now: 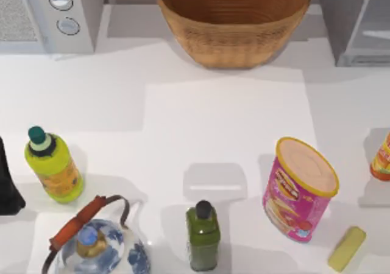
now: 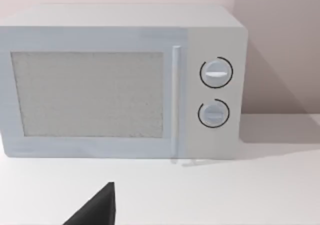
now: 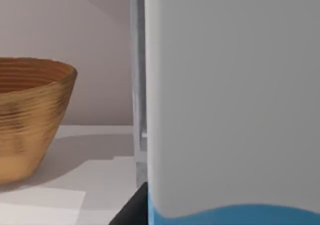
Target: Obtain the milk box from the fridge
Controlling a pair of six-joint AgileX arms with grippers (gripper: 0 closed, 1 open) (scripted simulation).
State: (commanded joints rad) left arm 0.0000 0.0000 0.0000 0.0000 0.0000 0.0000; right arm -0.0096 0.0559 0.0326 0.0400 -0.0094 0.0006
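- The milk box (image 3: 232, 100) sits right up against the right wrist camera: a broad pale grey-white face with a wavy blue band along its lowest visible strip. Its top, far side and base are cut off, so its shape cannot be read in full.
- Beside the carton a dark wedge (probably one finger of the right gripper) pokes in at the lower edge; too little of it shows to tell whether the fingers are open or clamped on the carton.
- Behind the carton a narrow grey upright strip of the fridge (image 3: 138, 85) is visible. From above, the fridge (image 1: 356, 24) stands at the table's far right corner, cropped by the picture edge, its pale glassy panel only partly seen.
- The wicker basket (image 1: 234, 18) stands at the far middle, just left of the fridge.
- The microwave (image 1: 46, 15) with two round knobs takes the far left corner; the left wrist camera faces it squarely.
- A dark shape at the top view's left edge is the left arm, parked; its finger state cannot be told.
- Nearer the front: a yellow-green bottle (image 1: 53, 165), a blue-and-white teapot (image 1: 97, 246) (cut off below), a dark green bottle (image 1: 203, 236), a pink snack can (image 1: 298, 189), a yellow block (image 1: 347, 248) and an orange object (image 1: 382, 158) clipped at the right edge.
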